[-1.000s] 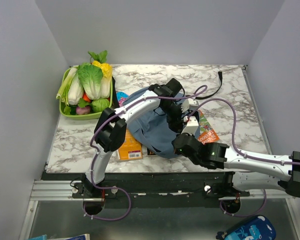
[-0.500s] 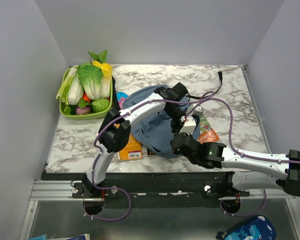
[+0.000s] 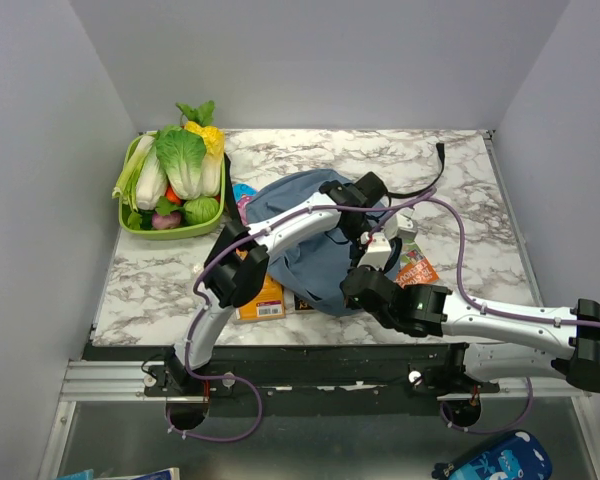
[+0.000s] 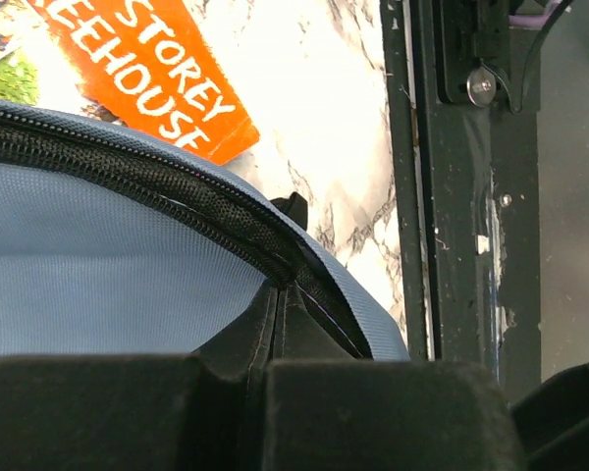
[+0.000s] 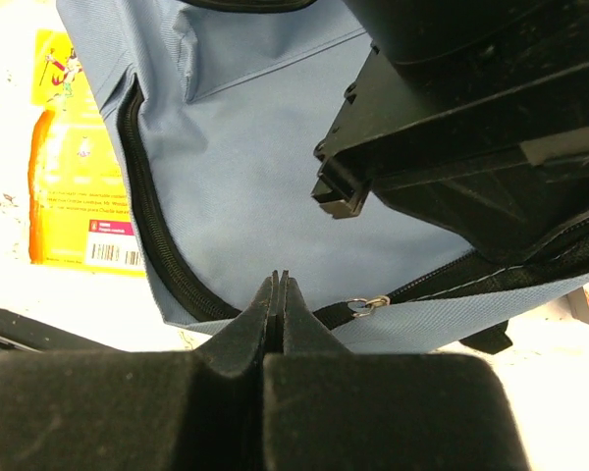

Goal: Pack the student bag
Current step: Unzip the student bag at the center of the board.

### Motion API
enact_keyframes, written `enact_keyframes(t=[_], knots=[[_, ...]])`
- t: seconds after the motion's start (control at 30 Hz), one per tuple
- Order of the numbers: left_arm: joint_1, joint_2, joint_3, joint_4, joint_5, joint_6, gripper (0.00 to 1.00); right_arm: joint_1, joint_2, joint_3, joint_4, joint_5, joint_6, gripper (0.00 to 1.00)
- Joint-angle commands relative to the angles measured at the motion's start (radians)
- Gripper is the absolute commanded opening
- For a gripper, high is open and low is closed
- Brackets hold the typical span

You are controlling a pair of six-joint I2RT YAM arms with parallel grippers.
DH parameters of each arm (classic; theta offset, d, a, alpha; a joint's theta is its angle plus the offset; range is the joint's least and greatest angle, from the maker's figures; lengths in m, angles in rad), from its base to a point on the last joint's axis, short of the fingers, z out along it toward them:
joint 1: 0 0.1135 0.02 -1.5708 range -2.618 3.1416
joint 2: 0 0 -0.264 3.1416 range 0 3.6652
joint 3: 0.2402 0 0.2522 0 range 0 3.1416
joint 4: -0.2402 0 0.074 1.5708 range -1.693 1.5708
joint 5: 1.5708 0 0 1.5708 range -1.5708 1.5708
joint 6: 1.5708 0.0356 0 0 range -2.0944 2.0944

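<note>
Blue cloth sits in the middle of the marble table (image 3: 460, 180): the student bag (image 3: 315, 250) lies flat, partly over a yellow book (image 3: 260, 298) and an orange book (image 3: 417, 268). The left gripper (image 4: 280, 294) is squeezed tight at the zip (image 4: 128, 162). The right gripper (image 5: 278, 285) is squeezed tight by the zip ring (image 5: 368, 304). I think they want to open the bag so the books can go in. I cannot tell if either one really pinches cloth.

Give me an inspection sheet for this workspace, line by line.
Surface: white marble-patterned table.
Job's things: student bag mid-table; yellow book against its left edge, orange book at its right.
Clutter: green basket of vegetables, far left corner; blue pouch off the table, near right.
Grippers: left gripper and right gripper shut, tips at the bag's zip; hold unclear.
Cables: purple cables loop over both arms.
Surroundings: grey walls on three sides.
</note>
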Motion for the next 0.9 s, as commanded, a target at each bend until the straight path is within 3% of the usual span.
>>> enact_keyframes(t=[0.0,0.23,0.53,0.7,0.87], knots=[[0.009,-0.004,0.033,0.103,-0.066,-0.063,0.00,0.005,-0.003,0.025,0.030,-0.022,-0.013,0.01],[0.117,-0.038,0.074,0.360,-0.034,-0.336,0.00,0.015,0.029,0.046,0.065,-0.064,-0.052,0.01],[0.150,-0.001,0.163,0.480,-0.015,-0.470,0.00,0.035,0.108,0.088,0.116,-0.119,-0.083,0.01],[0.156,0.013,0.202,0.560,0.038,-0.613,0.00,0.040,0.135,0.088,0.266,-0.212,-0.187,0.01],[0.160,0.018,0.249,0.564,0.060,-0.654,0.00,0.040,0.204,0.146,0.416,-0.323,-0.299,0.01]])
